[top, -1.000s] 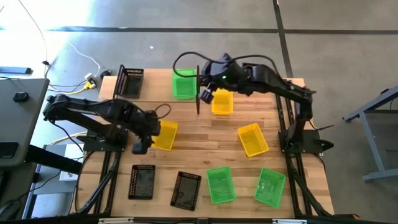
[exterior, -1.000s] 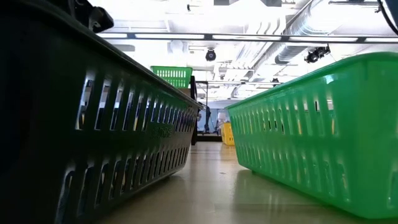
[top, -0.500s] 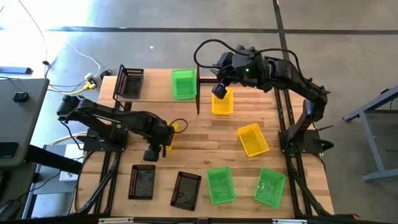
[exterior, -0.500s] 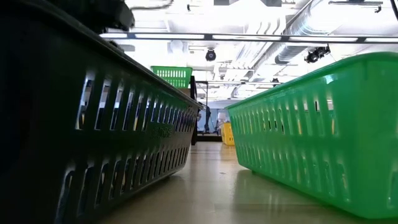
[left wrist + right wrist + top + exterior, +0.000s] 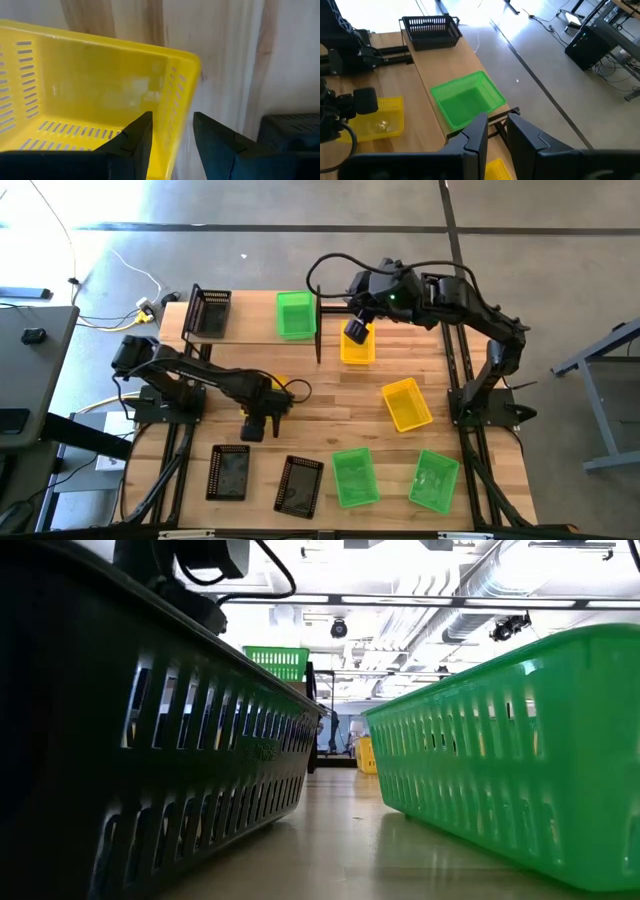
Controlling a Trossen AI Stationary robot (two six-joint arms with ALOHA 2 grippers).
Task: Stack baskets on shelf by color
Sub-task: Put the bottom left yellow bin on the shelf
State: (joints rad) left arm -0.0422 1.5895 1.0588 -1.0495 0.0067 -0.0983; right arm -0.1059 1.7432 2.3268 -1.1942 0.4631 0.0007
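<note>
A yellow basket (image 5: 95,95) rests on its base on the tabletop left of centre; in the high view only bits of it show on both sides of my left arm. My left gripper (image 5: 172,142) points straight down over it, open. One finger (image 5: 137,142) is inside the basket and the other (image 5: 215,145) outside, astride a wall near a corner. My right gripper (image 5: 496,135) hangs narrowly open and empty, high over a second yellow basket (image 5: 357,347) beside the shelf (image 5: 250,320). On the shelf stand a black basket (image 5: 208,312) and a green basket (image 5: 294,314).
A third yellow basket (image 5: 407,403) lies right of centre. Along the near edge are two black baskets (image 5: 229,472) (image 5: 300,484) and two green baskets (image 5: 355,477) (image 5: 433,480). The shelf's black frame post (image 5: 318,330) stands between the green shelf basket and my right gripper.
My left gripper has come down and gone toward the table's right, tipping until it points straight down, and now stands over the yellow basket with its fingers astride a wall. My right gripper has shifted a little toward the table's right edge, above the yellow basket by the shelf.
</note>
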